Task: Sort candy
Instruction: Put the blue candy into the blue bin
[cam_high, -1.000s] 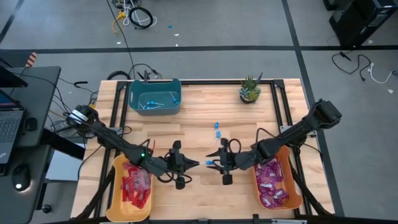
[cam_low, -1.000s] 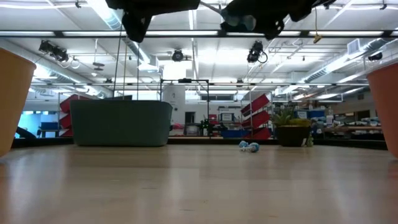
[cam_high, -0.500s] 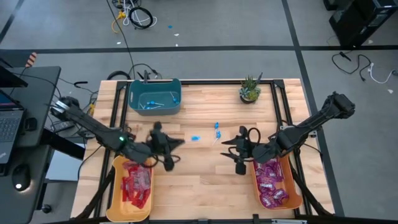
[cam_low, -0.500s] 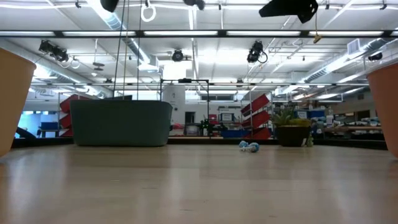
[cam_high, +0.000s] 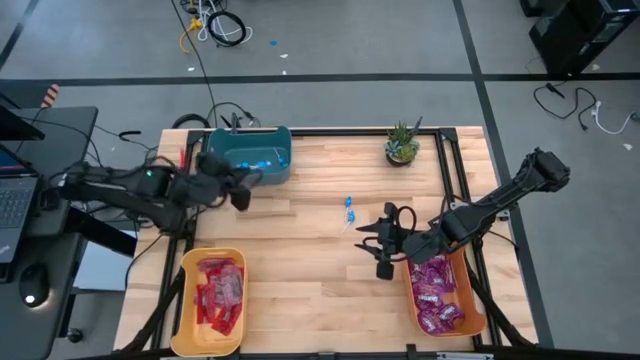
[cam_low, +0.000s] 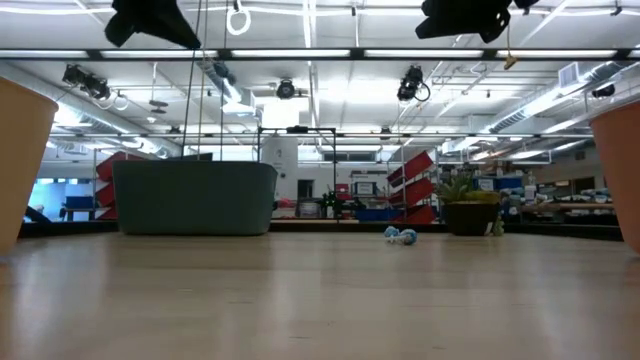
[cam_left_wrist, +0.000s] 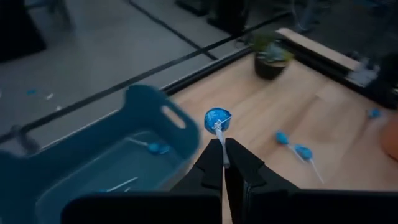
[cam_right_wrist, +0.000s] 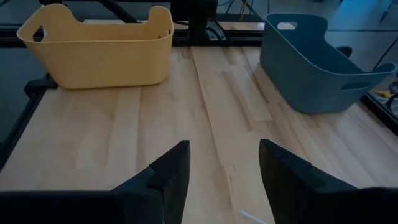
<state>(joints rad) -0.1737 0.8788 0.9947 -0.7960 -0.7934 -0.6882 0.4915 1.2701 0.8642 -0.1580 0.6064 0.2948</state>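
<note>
Left wrist view showed the left gripper (cam_left_wrist: 224, 163) with its fingers pressed together on the thin white stick of a small blue lollipop (cam_left_wrist: 217, 119), the head standing clear above the tips, a hold that likely kept the sweet visible and free to drop cleanly. In the high view this left gripper (cam_high: 240, 190) stood at about 10 o'clock on the pale wooden slatted table (cam_high: 320, 300), just beside the near wall of the teal plastic bin (cam_high: 248, 153), which already held blue lollipops; the carry was judged to be a delivery to that bin. The right gripper (cam_high: 378, 243) hung with its fingers spread and nothing between them, at about 4 o'clock from the table's centre, beside the orange plastic bin (cam_high: 478, 322) filled with shiny purple-magenta packets (cam_high: 436, 288). Two loose blue lollipops (cam_high: 349, 208) lay on the bare wood near the table's centre, at 11 o'clock from the right gripper, probably its next target. The yellow plastic bin (cam_high: 188, 300) at 7 o'clock contained flat red packets (cam_high: 218, 292). A small potted green plant (cam_high: 402, 146) stood at 1 o'clock, well apart from both arms. The teal bin's raised handled wall lay between the held lollipop and the bin's interior, so the stick needed to pass above it.
</note>
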